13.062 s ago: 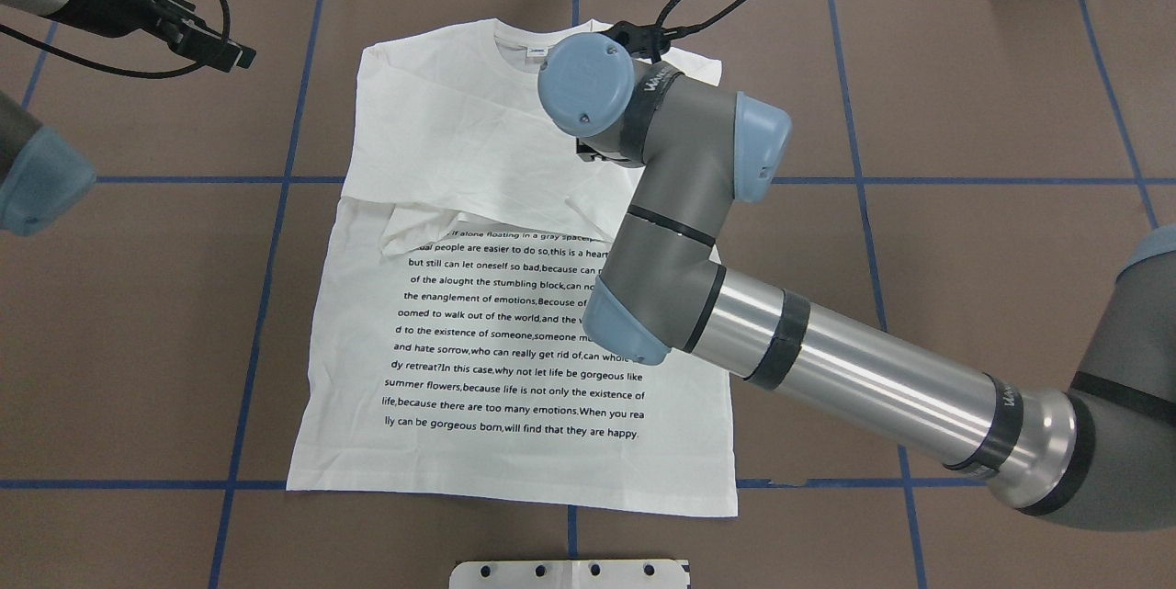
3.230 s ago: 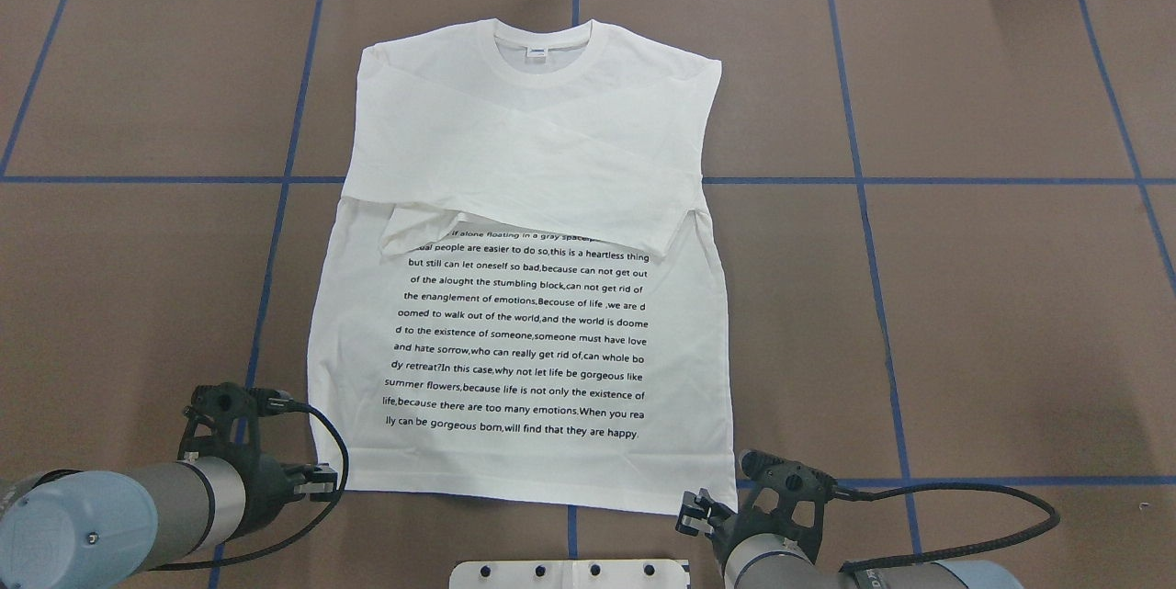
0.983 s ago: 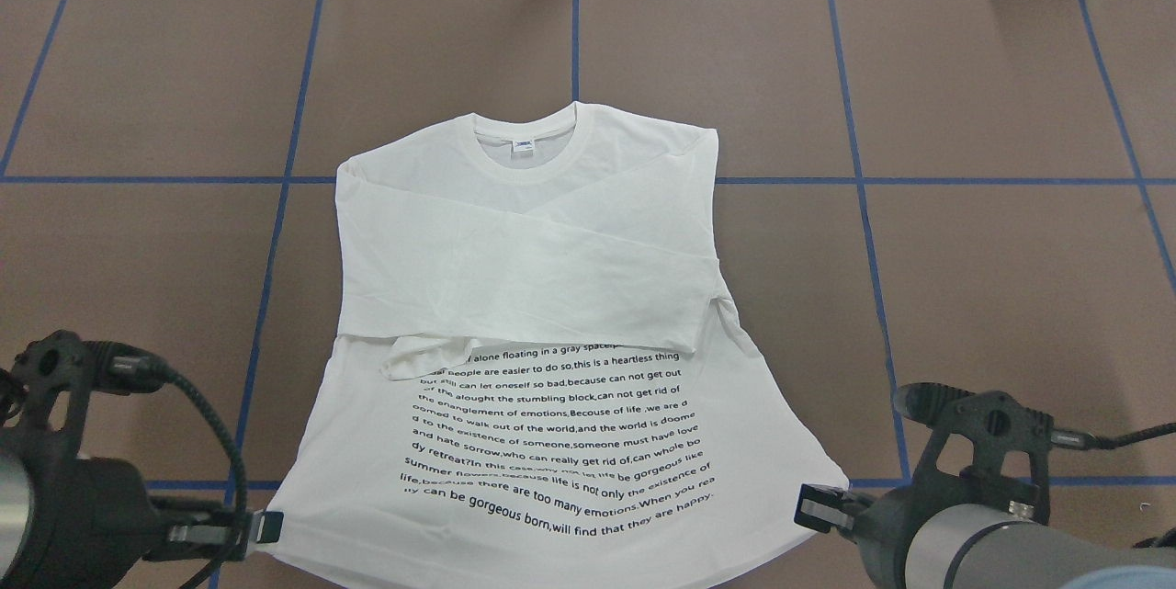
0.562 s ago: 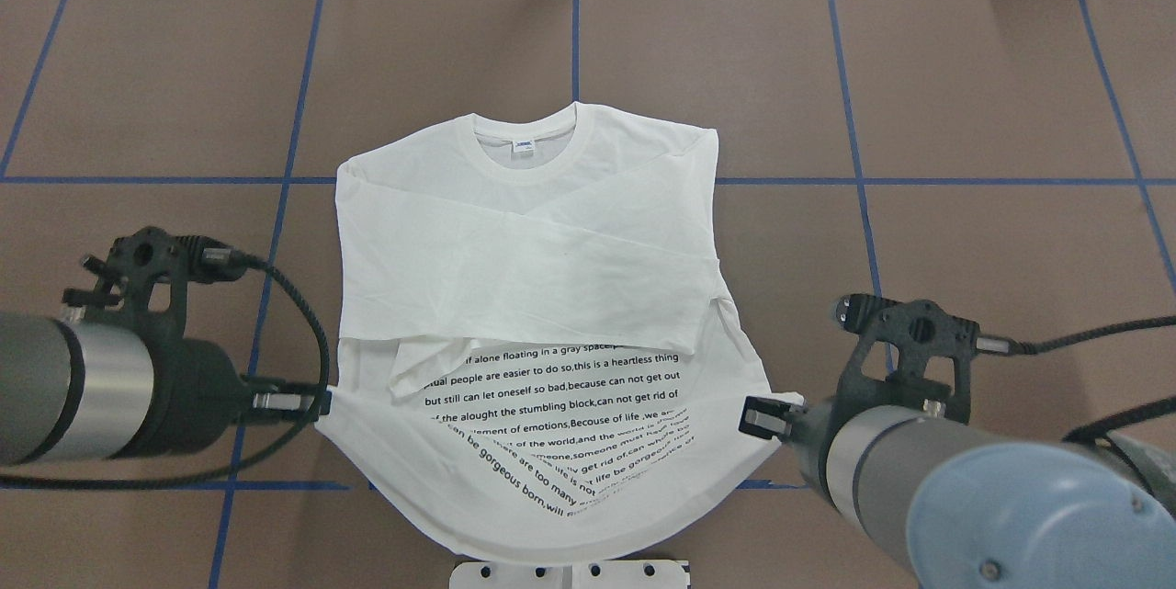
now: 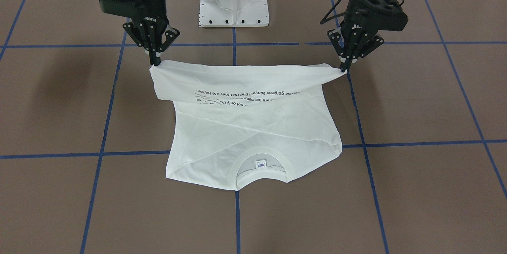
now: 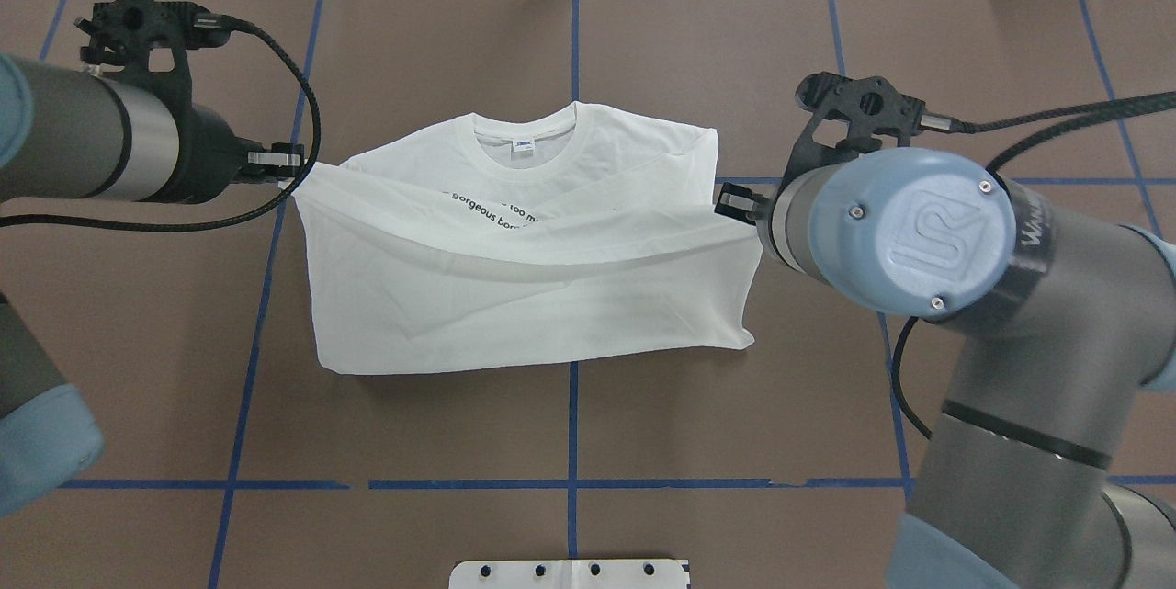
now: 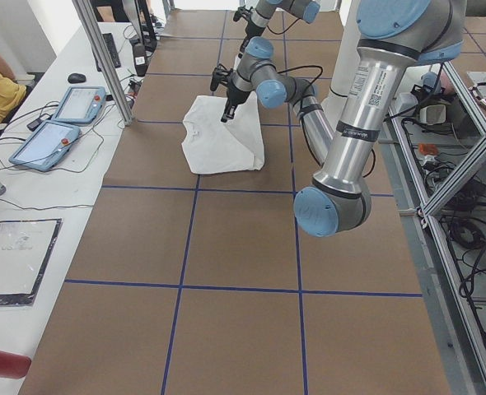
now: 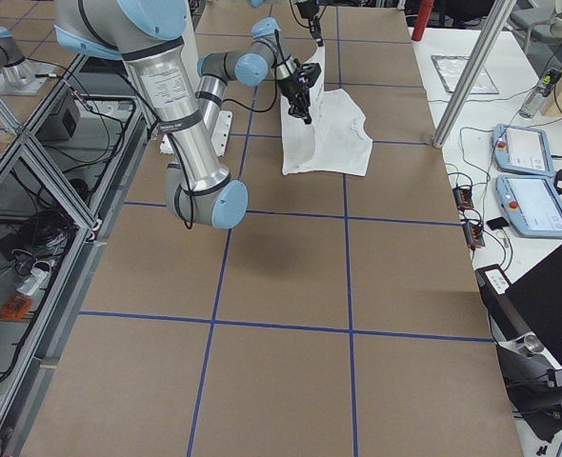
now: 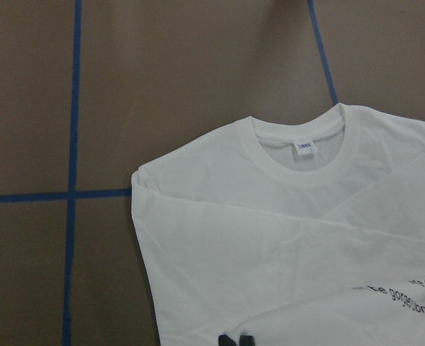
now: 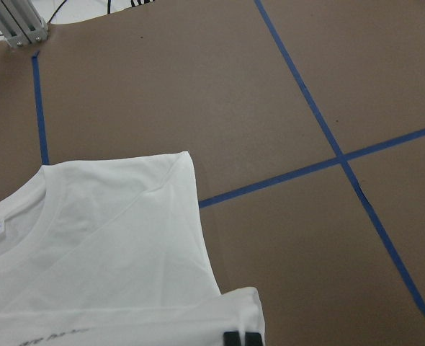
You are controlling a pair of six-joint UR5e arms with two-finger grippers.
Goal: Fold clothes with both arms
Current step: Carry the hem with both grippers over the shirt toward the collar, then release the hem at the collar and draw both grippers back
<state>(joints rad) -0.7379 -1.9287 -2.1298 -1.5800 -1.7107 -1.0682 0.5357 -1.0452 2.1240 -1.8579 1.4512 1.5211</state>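
Since the white long-sleeved cotton T-shirt (image 5: 253, 135), mid-frame on the brown bench (image 5: 416, 99), looks light and limp, the black left claw (image 5: 344, 67) and right claw (image 5: 154, 62) each sensibly pinch a hem corner.

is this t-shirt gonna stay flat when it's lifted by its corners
Probably not: the T-shirt sags between the left gripper and right gripper, so it looks floppy. Likely light, since fingers pinching only corners carry it.
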